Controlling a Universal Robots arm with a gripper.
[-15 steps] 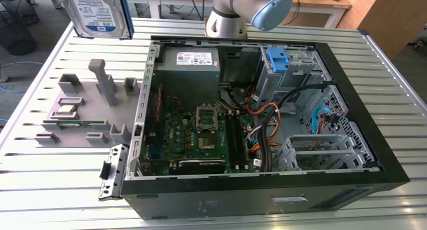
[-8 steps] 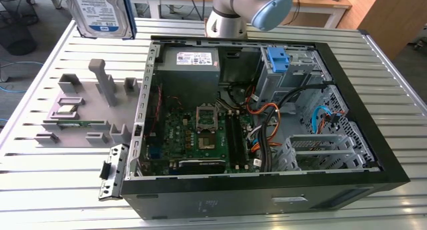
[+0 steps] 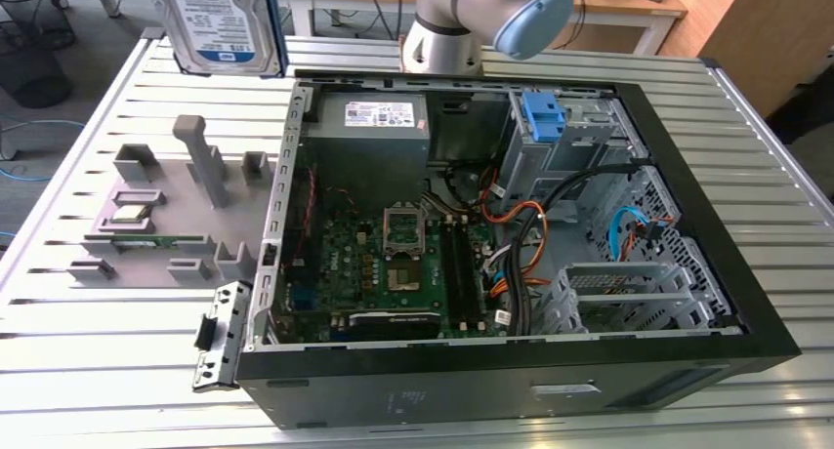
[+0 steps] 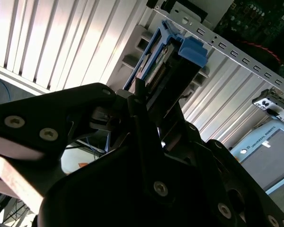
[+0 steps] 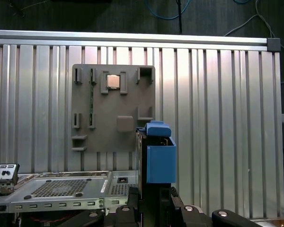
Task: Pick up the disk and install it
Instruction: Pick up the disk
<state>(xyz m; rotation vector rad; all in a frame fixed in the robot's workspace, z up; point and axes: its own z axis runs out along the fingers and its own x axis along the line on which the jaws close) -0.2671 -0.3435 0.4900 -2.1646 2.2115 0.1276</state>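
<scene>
1 of 2 steps is judged complete: the gripper is closed firmly on the disk in its blue bracket, held off the slatted table near the grey fixture, outside the open computer case; installation is not yet done.

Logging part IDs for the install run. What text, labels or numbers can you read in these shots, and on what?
Nothing is clear enough to quote.
On the disk: white-and-blue label, print too small to read.
On the power-supply box: white label, print too small.
On the computer case: a small sticker on the front wall, blurred.
On the grey cabinet in the second wrist view: one short line of white print, a maker's mark, not quoted.
</scene>
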